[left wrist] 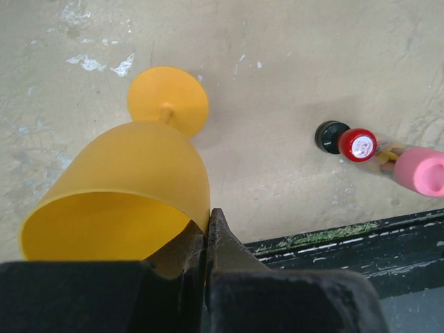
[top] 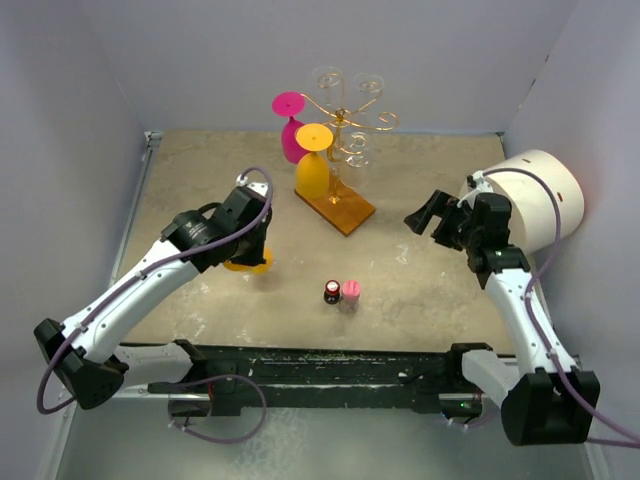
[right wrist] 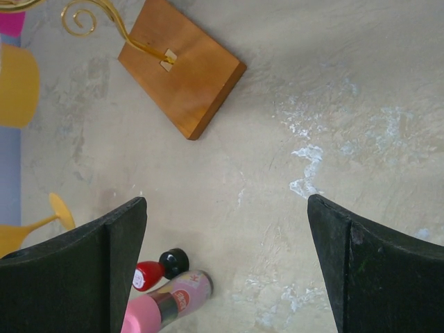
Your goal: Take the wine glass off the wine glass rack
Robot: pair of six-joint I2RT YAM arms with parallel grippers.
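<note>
The wine glass rack (top: 346,118) is gold wire with scroll arms on a brown wooden base (top: 336,205), at the back centre; the base also shows in the right wrist view (right wrist: 182,66). A yellow glass (top: 312,168) and a pink glass (top: 289,124) hang upside down on it. My left gripper (left wrist: 207,223) is shut on the rim of another yellow wine glass (left wrist: 128,177), tilted low over the table left of the rack, its foot (top: 247,264) at the tabletop. My right gripper (top: 424,214) is open and empty, right of the rack.
A small black bottle with a red cap (top: 331,292) and a pink-capped bottle (top: 350,292) stand together near the front centre. A large white cylinder (top: 535,195) sits at the right wall. The table's black front edge (left wrist: 361,229) is close to the left gripper.
</note>
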